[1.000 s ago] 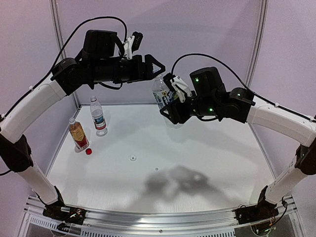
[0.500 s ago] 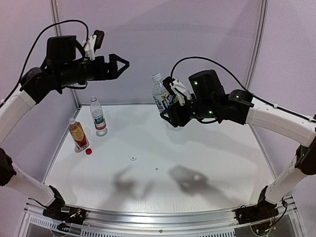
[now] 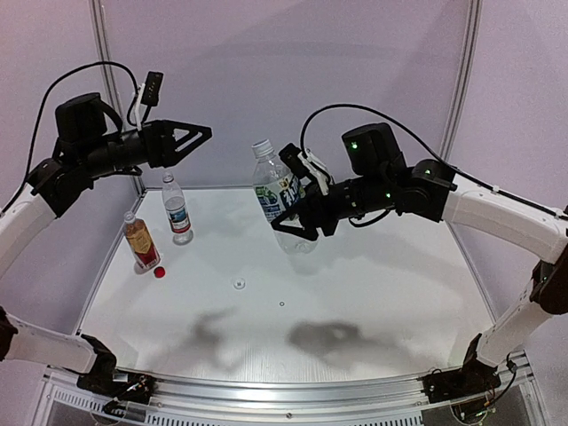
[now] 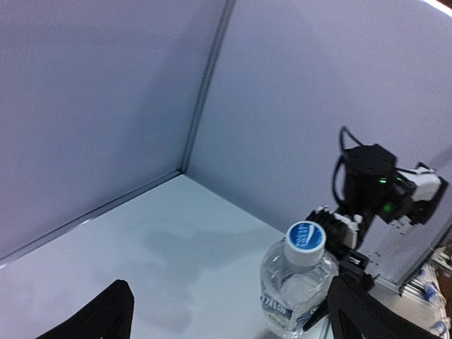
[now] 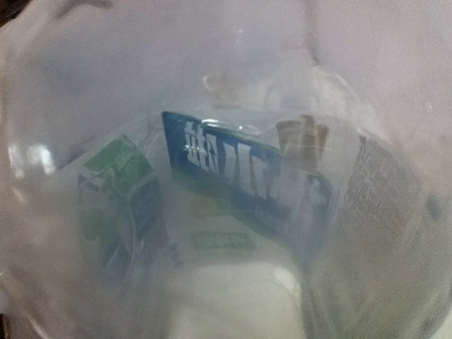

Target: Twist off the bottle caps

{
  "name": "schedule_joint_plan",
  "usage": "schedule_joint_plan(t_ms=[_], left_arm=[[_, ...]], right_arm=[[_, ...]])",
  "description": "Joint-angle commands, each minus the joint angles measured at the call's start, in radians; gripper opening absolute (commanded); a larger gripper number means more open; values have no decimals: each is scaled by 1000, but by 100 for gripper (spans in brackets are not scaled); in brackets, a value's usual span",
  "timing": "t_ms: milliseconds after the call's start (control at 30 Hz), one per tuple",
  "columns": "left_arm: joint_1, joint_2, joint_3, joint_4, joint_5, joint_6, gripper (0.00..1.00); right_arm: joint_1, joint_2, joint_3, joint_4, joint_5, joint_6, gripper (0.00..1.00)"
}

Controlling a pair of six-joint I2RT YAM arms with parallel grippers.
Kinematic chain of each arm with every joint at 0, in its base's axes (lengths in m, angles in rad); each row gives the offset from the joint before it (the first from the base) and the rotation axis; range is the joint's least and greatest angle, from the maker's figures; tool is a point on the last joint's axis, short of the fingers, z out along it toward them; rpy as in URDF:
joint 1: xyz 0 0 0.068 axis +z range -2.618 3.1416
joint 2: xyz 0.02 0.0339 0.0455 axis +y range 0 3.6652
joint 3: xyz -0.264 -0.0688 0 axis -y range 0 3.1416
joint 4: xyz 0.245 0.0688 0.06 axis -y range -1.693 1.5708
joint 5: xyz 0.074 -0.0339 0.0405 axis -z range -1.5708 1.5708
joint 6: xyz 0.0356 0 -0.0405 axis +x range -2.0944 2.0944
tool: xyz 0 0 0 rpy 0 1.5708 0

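Observation:
My right gripper (image 3: 300, 197) is shut on a clear bottle with a green-blue label (image 3: 282, 206) and holds it in the air, tilted left. Its whitish cap (image 3: 262, 148) is on; the left wrist view shows the cap (image 4: 306, 244) with a blue logo. The bottle (image 5: 226, 212) fills the right wrist view and hides the fingers. My left gripper (image 3: 202, 138) is open and empty, high at the left, apart from the bottle. A clear bottle with a blue-white-red label (image 3: 176, 209) and an amber bottle (image 3: 140, 241) stand at the table's left. A red cap (image 3: 160, 272) and a whitish cap (image 3: 238, 284) lie on the table.
White table (image 3: 373, 293) with purple walls behind and at both sides. A metal rail (image 3: 284, 395) runs along the near edge by the arm bases.
My left gripper has pulled away to the left from the held bottle's cap. My right gripper has moved the bottle left and lower and tilted it.

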Motion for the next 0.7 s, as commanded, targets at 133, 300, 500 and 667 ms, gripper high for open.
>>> schedule_joint_plan(t_ms=[133, 300, 500, 667], left_arm=[[-43, 122, 122, 124, 348, -84, 88], [-91, 170, 160, 146, 373, -95, 85], [-142, 202, 155, 213, 366, -131, 81], [-165, 209, 145, 247, 360, -150, 78]], right_arm=[[-29, -1, 9, 69, -423, 83, 62], [-30, 0, 14, 90, -475, 82, 62], [-32, 26, 41, 81, -528, 77, 63], [-34, 52, 79, 41, -546, 65, 63]])
